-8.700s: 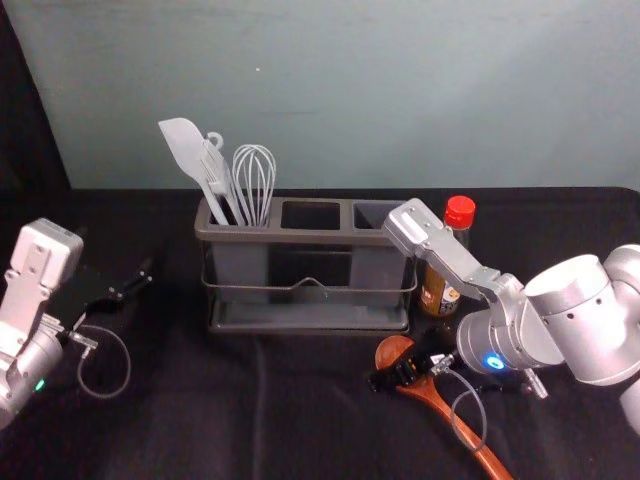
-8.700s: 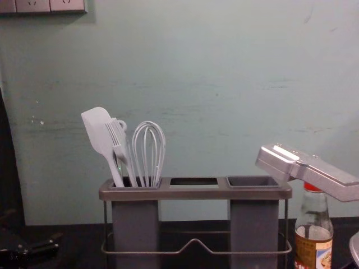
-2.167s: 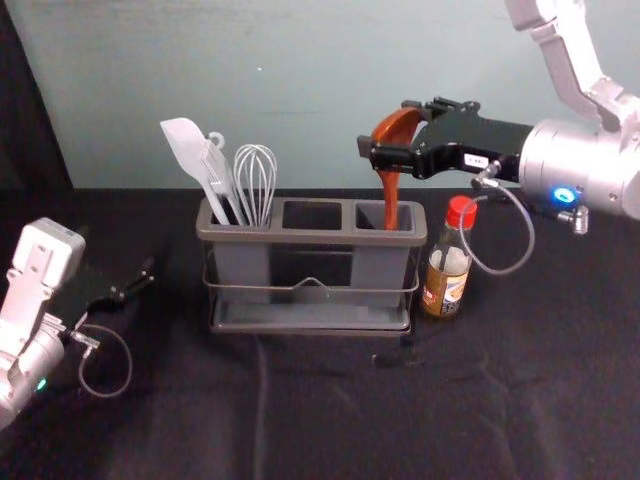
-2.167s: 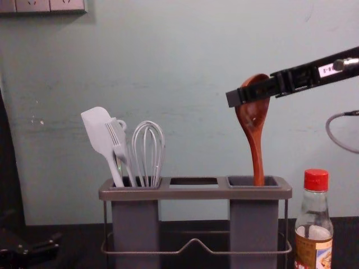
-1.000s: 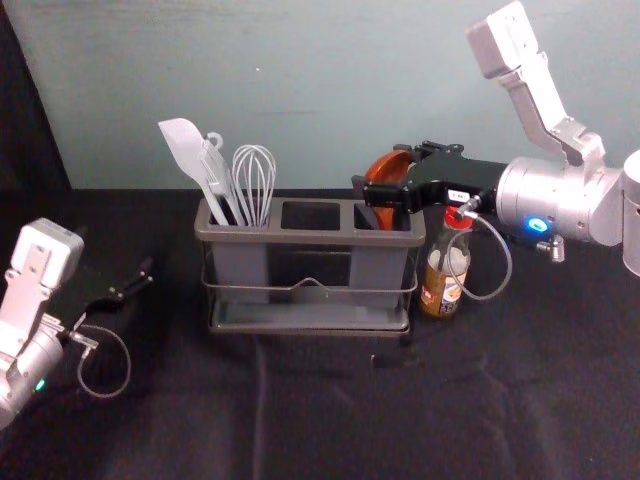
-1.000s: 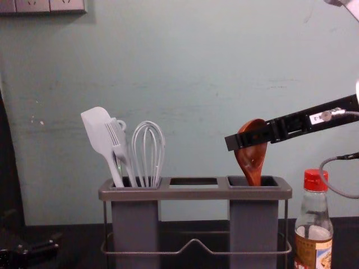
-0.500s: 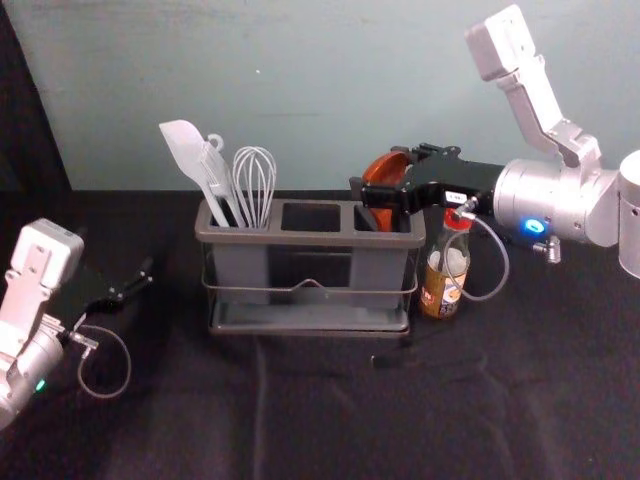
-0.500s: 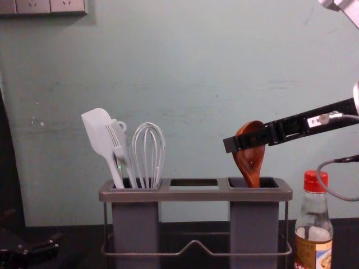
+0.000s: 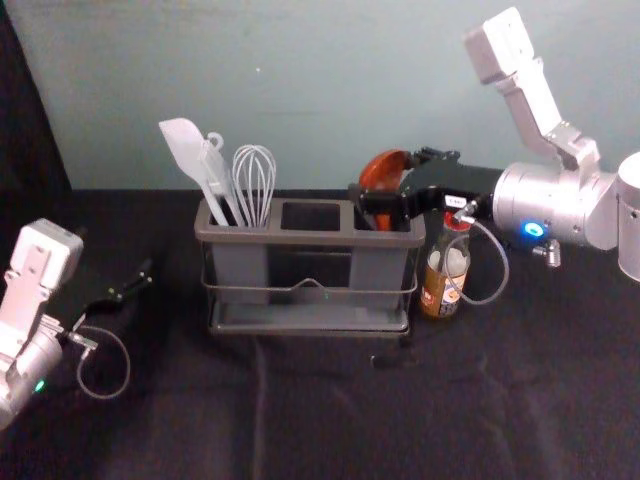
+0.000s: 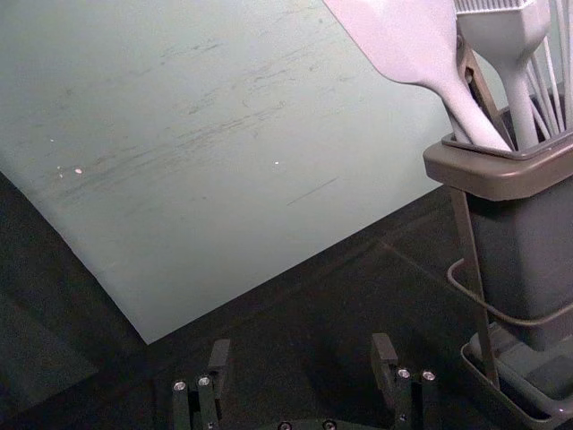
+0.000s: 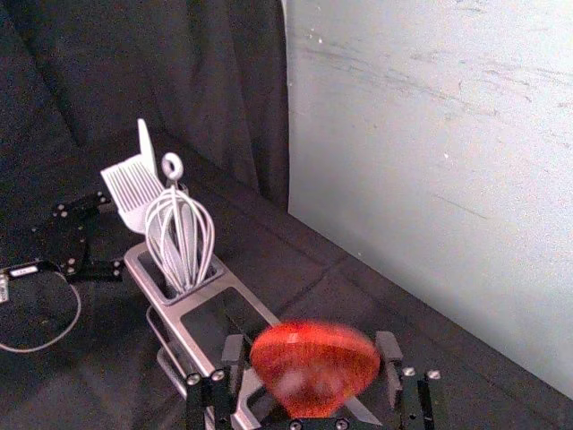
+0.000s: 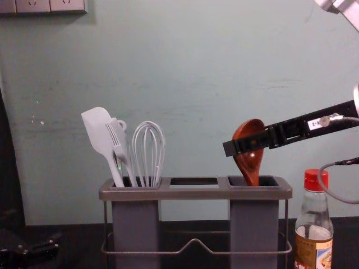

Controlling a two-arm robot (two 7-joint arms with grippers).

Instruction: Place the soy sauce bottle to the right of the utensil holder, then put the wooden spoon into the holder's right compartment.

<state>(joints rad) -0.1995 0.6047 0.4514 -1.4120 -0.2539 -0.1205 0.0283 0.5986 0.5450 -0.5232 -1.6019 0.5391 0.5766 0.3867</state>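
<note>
Head view: one utensil holder (image 9: 300, 237), set crosswise on black cloth (image 9: 180, 420). One wooden spoon (image 9: 385, 172), bowl up, in its right compartment. One soy sauce bottle (image 9: 438, 290), red-capped, upright, just right of the holder. My right gripper (image 9: 386, 182) is at the spoon's bowl, its near finger hiding part of the spoon and of the compartment's opening; its cable (image 9: 504, 262) crosses in front of the bottle. My left gripper (image 9: 135, 282) is parked left of the holder.

Chest view: the spoon leans slightly, its handle going down inside the right compartment; my near finger covers a band of the bowl. Bottle label, patterned. Socket plates (image 12: 33, 5), on the wall at upper left.

Left wrist view: left gripper (image 10: 301, 358), fingers spread, nothing between them. Spatula (image 10: 416, 40) and brush (image 10: 510, 36), in the holder's left compartment.

Right wrist view: right gripper (image 11: 311, 354), fingers parted around the bowl, a narrow gap on one side; I read it as released. The bowl is blurred and blocks part of the rack behind. Whisk (image 11: 181, 237), beside the brush.
</note>
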